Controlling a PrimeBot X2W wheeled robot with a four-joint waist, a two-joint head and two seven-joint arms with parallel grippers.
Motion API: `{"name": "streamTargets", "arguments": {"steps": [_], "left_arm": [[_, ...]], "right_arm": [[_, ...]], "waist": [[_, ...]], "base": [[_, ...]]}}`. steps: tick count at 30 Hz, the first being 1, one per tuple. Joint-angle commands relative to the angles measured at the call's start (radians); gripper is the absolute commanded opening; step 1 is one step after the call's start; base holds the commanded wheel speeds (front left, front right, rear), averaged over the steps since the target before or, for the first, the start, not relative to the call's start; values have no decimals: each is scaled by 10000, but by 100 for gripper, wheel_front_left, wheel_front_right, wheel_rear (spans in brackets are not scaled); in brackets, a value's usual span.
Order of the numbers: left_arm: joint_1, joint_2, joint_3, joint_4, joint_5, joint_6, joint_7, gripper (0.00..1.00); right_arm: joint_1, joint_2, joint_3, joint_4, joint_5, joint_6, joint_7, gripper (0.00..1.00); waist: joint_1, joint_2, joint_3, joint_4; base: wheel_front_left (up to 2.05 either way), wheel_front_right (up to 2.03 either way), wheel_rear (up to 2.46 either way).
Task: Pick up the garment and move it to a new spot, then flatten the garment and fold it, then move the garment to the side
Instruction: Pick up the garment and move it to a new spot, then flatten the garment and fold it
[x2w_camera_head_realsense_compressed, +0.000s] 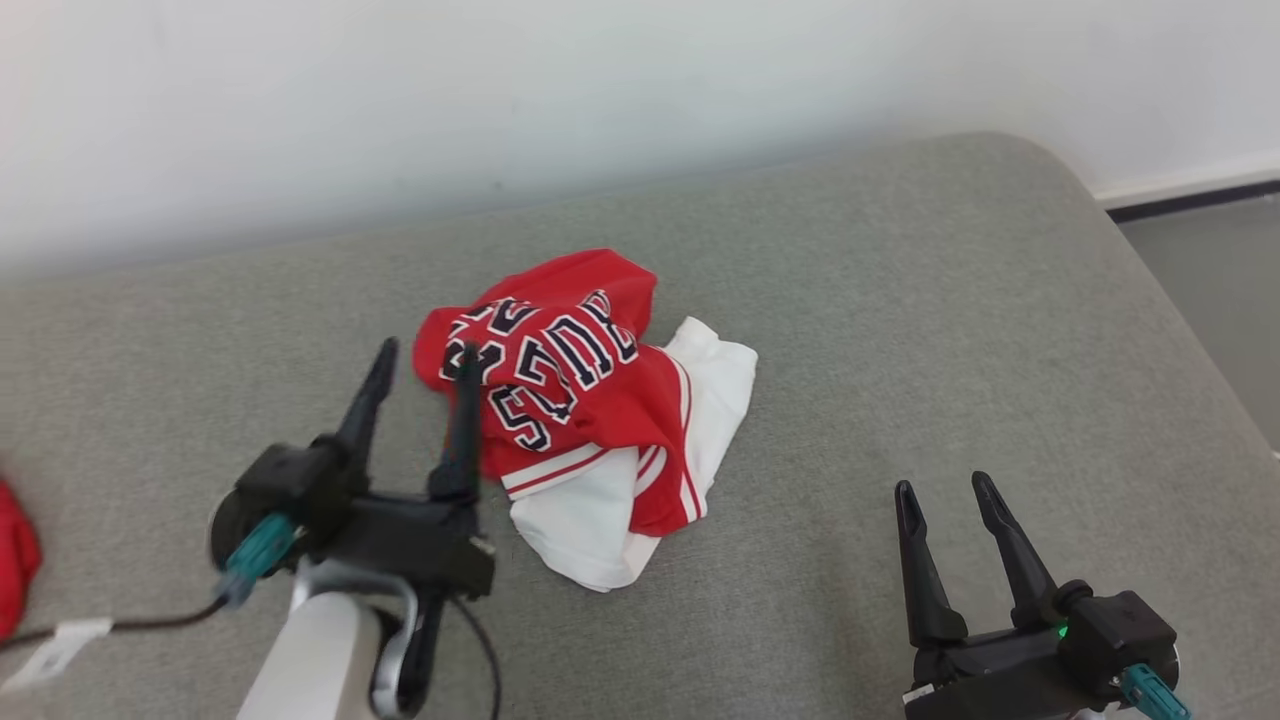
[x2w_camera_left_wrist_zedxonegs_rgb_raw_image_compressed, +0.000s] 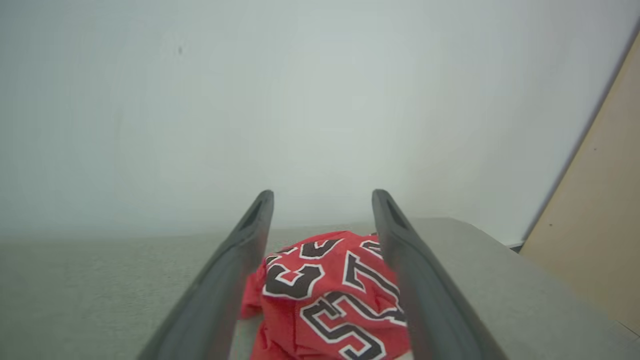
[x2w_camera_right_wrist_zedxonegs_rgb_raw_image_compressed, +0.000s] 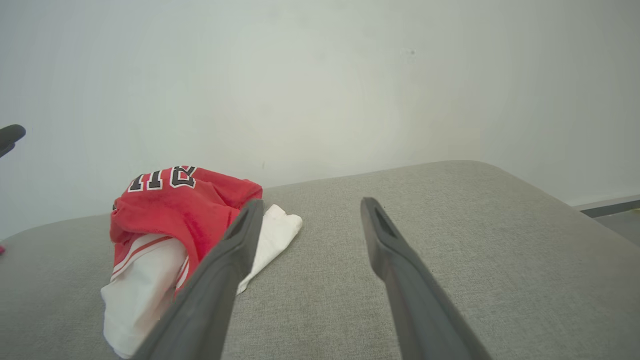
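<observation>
Lettering on crumpled garment (x2w_camera_head_realsense_compressed: 590, 410) folded over, unreadable. One finger of left gripper (x2w_camera_head_realsense_compressed: 425, 350) hides garment's left edge. Red cloth (x2w_camera_head_realsense_compressed: 15, 570) far left of garment, cut by view's edge, kind unclear.

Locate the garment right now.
Head view: the garment lies crumpled at the centre of the grey cushion, just right of the left gripper and left of the right gripper.
</observation>
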Motion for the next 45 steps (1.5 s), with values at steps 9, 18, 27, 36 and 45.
{"name": "streamTargets", "arguments": {"steps": [9,18,27,36,45], "left_arm": [[2458,439,1402,-1970,1168,438,-23,100],[4214,260,2526,-2387,1890,648,-24,100],[5124,-92,3383,-2877,2209,640,-26,100],[5599,-268,3173,-2810,2453,681,-25,100],[5688,-260,2627,-2592,2550,1065,-25,100]], "right_arm": [[273,-13,-83,-55,-107,34,-21,100],[452,-15,-178,-7,-145,34,-21,100],[759,-15,-320,54,-212,34,-21,100],[1091,-13,-407,129,-283,34,-20,100],[1234,-13,-416,180,-398,34,-20,100]], "waist": [[1,0,-402,761],[1,0,-595,1027],[1,0,-758,1123],[1,0,-926,1133],[1,0,-1033,1091]], "base": [[0,0,0],[0,0,0],[0,0,0],[0,0,0],[0,0,0]]}}
